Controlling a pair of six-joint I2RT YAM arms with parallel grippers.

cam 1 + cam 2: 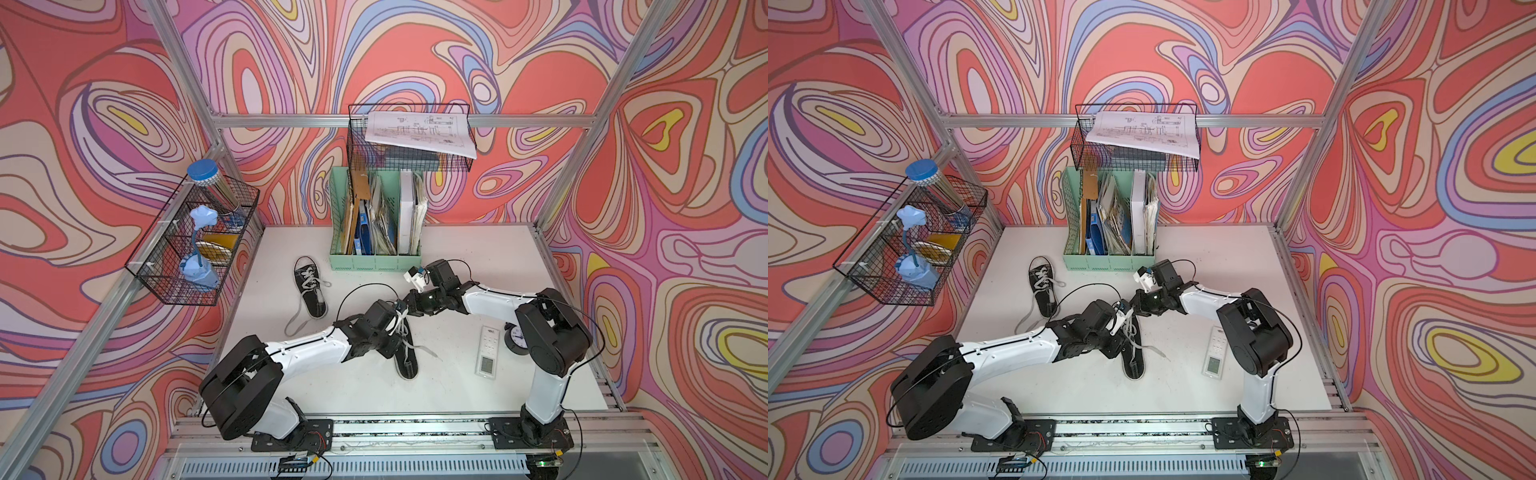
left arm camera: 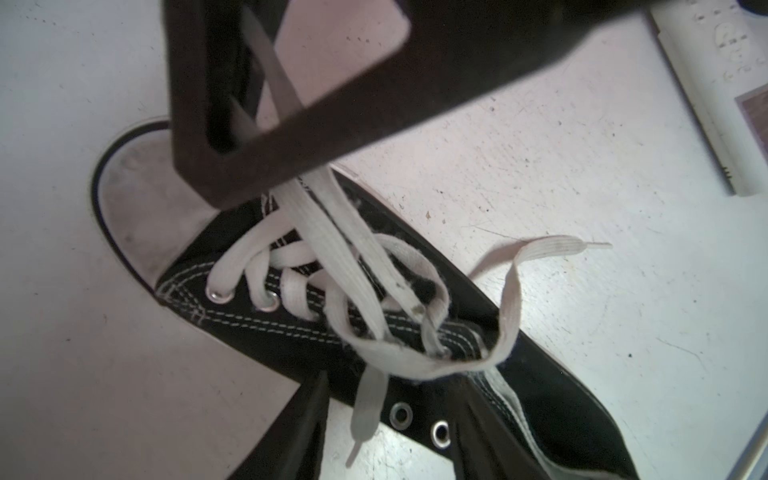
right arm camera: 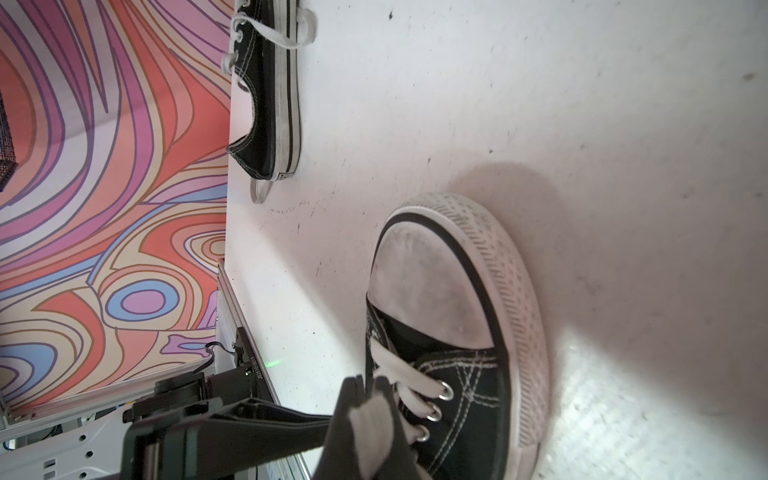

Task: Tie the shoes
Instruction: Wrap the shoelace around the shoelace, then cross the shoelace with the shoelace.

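Note:
Two black canvas shoes with white laces lie on the white table. The far shoe (image 1: pixel 311 291) lies alone at the left, its lace trailing loose. The near shoe (image 1: pixel 406 359) lies under both grippers, greyish toe cap (image 3: pixel 428 286) pointing away from the arms' bases. My right gripper (image 3: pixel 372 415) is shut on a doubled strand of its lace (image 2: pixel 345 241) and holds it taut above the eyelets. My left gripper (image 2: pixel 392 440) stands open over the shoe's ankle side, with a lace end (image 2: pixel 365 411) hanging free between its fingers. A loose lace loop (image 2: pixel 415 357) lies across the tongue.
A green file holder (image 1: pixel 374 262) stands at the back, with a wire basket (image 1: pixel 409 137) of papers above it. Another wire basket (image 1: pixel 195 249) hangs at the left. A white remote (image 1: pixel 488 349) and a small clock (image 1: pixel 515 336) lie by the right arm.

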